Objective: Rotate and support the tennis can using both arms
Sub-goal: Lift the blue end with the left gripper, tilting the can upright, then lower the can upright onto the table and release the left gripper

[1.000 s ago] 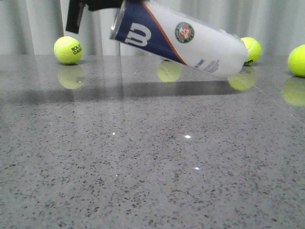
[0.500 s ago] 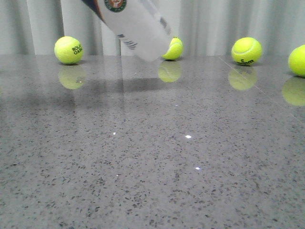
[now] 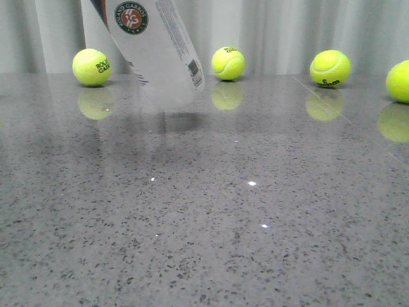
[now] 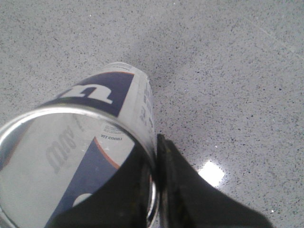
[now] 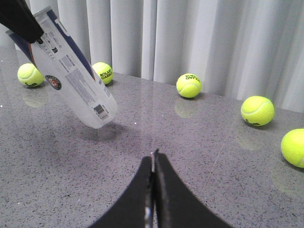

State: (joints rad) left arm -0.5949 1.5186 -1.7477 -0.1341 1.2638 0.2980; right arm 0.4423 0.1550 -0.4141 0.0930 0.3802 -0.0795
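Note:
The tennis can (image 3: pixel 153 51), frosted white with a round Roland Garros logo, hangs tilted above the table, its closed end down and clear of the surface. It also shows in the right wrist view (image 5: pixel 71 80) and in the left wrist view (image 4: pixel 85 156), where I look into its open metal-rimmed mouth. My left gripper (image 4: pixel 156 161) is shut on the can's rim, one finger inside and one outside. My right gripper (image 5: pixel 153 159) is shut and empty, well above the table, to the right of the can and apart from it. Neither gripper shows in the front view.
Several yellow-green tennis balls lie along the back of the grey speckled table (image 3: pixel 211 211), by the white curtain: one far left (image 3: pixel 91 66), one behind the can (image 3: pixel 228 63), one further right (image 3: pixel 330 68), one at the right edge (image 3: pixel 399 80).
The can has swung from nearly horizontal to steeply tilted, its closed end coming down and to the left. The left gripper has gone out of the front view.

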